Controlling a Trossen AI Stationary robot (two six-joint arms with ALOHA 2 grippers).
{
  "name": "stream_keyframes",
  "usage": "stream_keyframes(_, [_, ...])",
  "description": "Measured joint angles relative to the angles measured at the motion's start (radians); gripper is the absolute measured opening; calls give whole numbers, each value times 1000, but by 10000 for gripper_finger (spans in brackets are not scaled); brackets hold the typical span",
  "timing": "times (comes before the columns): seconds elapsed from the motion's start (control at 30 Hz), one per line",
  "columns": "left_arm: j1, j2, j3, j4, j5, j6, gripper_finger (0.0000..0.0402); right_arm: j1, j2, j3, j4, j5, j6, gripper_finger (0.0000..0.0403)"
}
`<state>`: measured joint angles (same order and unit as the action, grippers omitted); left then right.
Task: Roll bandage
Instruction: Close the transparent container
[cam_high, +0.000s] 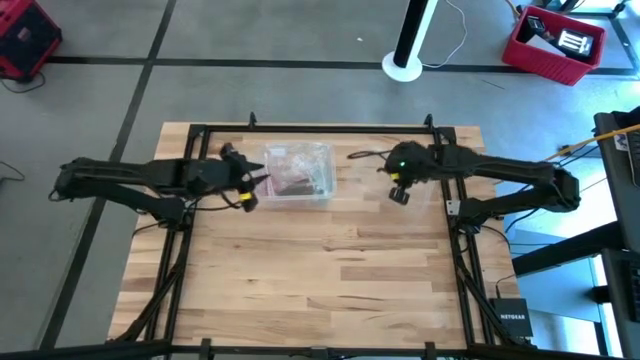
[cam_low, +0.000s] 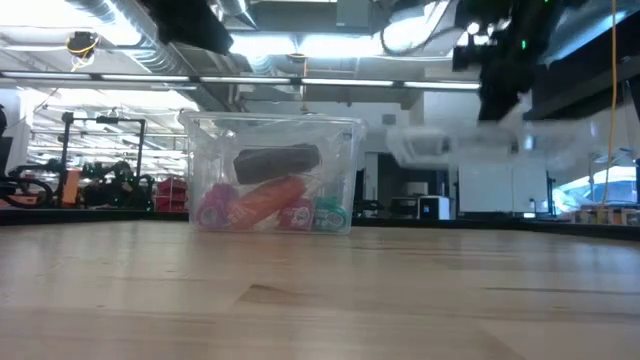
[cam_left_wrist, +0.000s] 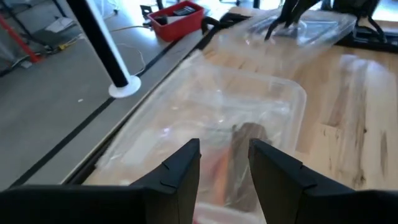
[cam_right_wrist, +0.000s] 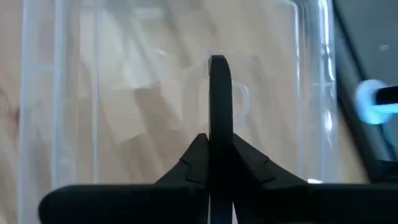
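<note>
Tucked inside the clear plastic box (cam_low: 347, 170) as a dark brown-tan roll: the bandage (cam_low: 275, 160), lying across the top of the other contents and under no grip. Beneath it in the same box, an orange-red roll (cam_low: 265, 203), with pink and teal pieces at either end. Box standing on the bench (cam_high: 320, 280), toward the far edge and a little left of centre, open at the top. To the right of the box, held up in the air clear of the bench, a flat clear lid (cam_low: 470, 145). Pinched on that lid, at a small tab near its middle, the right jaws: closed tight, fingers pressed together with only the thin plastic between them, at the end of the right arm (cam_high: 510, 175) reaching in from the right side. At the left side of the box, well above its rim, the left jaws: parted about halfway, gripping nothing, pointed down over the box toward the brown roll, at the end of the left arm (cam_high: 130, 180) stretched in from the left. Beyond the far edge of the bench, on the grey floor, a round white stand base (cam_high: 405, 66) and, further right, a red crate (cam_high: 555, 42).
</note>
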<state>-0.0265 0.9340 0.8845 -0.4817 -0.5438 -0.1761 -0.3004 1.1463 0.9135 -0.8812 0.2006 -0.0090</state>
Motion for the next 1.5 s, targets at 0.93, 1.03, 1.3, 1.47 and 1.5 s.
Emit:
stream_keyframes(0.93, [6,-141,45,-141,-72,-48,129,81,478,461,645,-212,-235,37])
stream_keyframes(1.03, [7,-166,66,-143,-92,-27,129,98,522,505,653,-211,-227,37])
stream_keyframes(1.3, [7,-195,78,-140,-106,-23,129,90,604,514,650,-170,-251,37])
stream_keyframes(1.47, [8,-170,72,-137,-105,-27,129,91,620,514,676,-196,-256,37])
stream_keyframes(1.5, [8,-163,72,-136,-105,-27,129,91,620,514,682,-201,-256,37])
